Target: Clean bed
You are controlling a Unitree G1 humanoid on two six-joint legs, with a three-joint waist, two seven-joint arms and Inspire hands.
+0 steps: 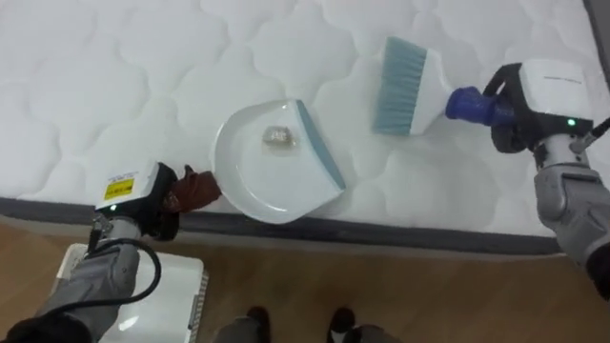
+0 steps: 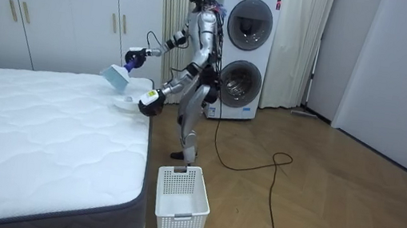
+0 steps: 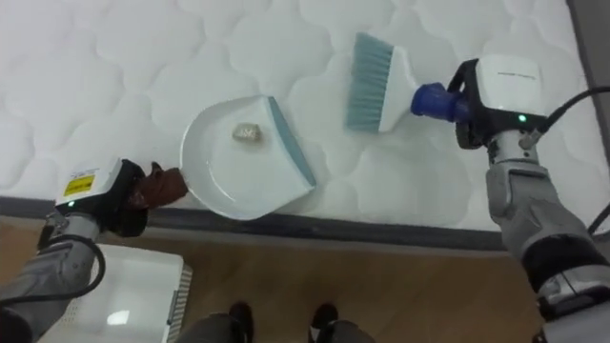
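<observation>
Firmly, left hand (image 1: 154,206) clasps dustpan (image 1: 250,179), right hand (image 1: 511,126) brush (image 1: 404,86).

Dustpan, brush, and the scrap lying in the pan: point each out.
dustpan (image 1: 257,191), left eye view, bare white floor of the pan.
brush (image 1: 398,81), left eye view, middle of the bristles.
scrap (image 1: 278,138), left eye view, its centre.

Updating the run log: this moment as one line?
left robot hand: gripping dustpan at edge of mattress | right robot hand: gripping brush, right of dustpan | scrap: in dustpan
</observation>
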